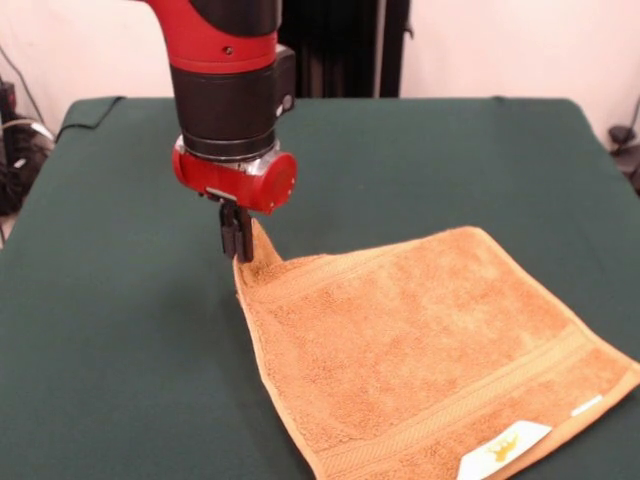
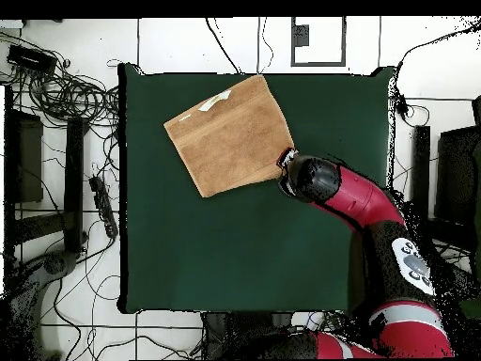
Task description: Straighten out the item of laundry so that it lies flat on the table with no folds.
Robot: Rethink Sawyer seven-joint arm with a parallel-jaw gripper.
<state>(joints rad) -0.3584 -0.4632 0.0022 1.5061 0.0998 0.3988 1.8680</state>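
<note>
No words or numbers can be read. The towel (image 1: 430,340) carries a white label (image 1: 503,449) at its edge with a yellow mark, its shape too small to make out.

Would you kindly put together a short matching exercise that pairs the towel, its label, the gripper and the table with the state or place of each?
Things:
1. towel
2. white label
3. gripper
4. table

States or places:
A. covered in dark green cloth
B. shut on one raised corner
C. mostly spread out, one corner lifted
D. at the towel's edge, bearing a yellow mark

Pairs: 1-C, 2-D, 3-B, 4-A
</note>
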